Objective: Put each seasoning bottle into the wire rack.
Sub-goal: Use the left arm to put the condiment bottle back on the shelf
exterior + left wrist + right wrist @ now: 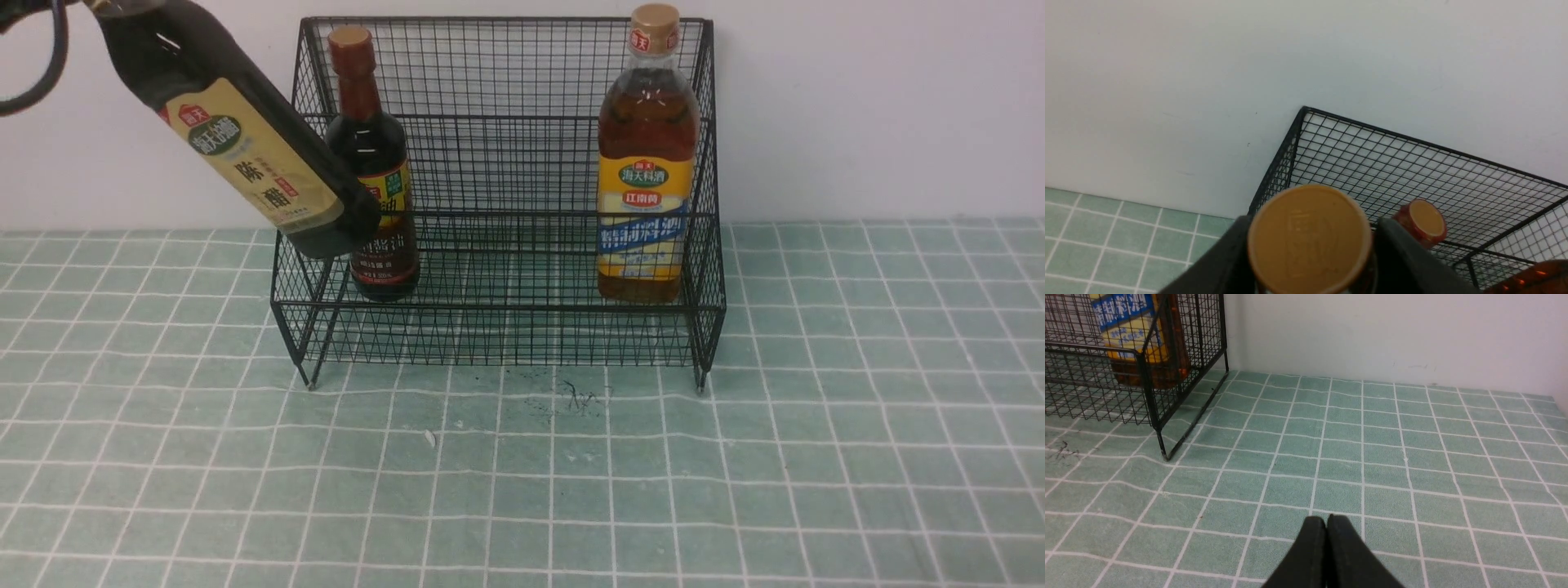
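The black wire rack [506,73] stands against the wall. In it, the amber bottle with the gold cap [645,188] stands upright at the right, and the dark bottle with the reddish-brown neck [359,90] at the left. The dark bottle with the cream label [245,155] hangs tilted in the air, its base at the rack's left side in front of the reddish-necked bottle. My left gripper [1310,245] is shut on its neck, below the gold cap [1309,239]. Away from the rack, my right gripper [1327,522] is shut and holds nothing above the cloth.
A green tiled cloth [857,408] covers the table, and a white wall [882,106] rises right behind the rack. Dark scuff marks [575,398] lie on the cloth just in front of the rack. The rack's right front leg [1163,453] stands ahead of my right gripper.
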{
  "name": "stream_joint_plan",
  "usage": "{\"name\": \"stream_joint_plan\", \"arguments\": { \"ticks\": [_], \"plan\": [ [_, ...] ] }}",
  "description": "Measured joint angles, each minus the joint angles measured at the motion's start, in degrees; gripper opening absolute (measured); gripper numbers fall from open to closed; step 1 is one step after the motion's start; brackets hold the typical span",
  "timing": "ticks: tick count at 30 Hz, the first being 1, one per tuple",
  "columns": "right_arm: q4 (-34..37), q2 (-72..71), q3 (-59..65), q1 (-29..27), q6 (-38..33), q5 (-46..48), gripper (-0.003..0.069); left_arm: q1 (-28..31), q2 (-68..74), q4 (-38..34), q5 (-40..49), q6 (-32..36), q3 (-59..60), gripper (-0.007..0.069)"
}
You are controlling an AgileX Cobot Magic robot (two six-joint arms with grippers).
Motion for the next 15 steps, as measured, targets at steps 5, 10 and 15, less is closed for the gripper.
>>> {"name": "stream_joint_plan", "arguments": {
  "ticks": [5,10,15],
  "plan": [
    [0.0,0.0,0.0,0.0,0.0,0.0,-0.0015,0.0,3.4,0.0,-0.6,0.4,0.0,0.0325],
    [0.0,0.0,0.0,0.0,0.0,0.0,-0.0015,-0.6,5.6,0.7,-0.1,0.5,0.0,0.0325],
    [0.0,0.0,0.0,0.0,0.0,0.0,-0.0015,-3.8,6.4,5.8,0.0,0.2,0.0,0.0325]
  ]
}}
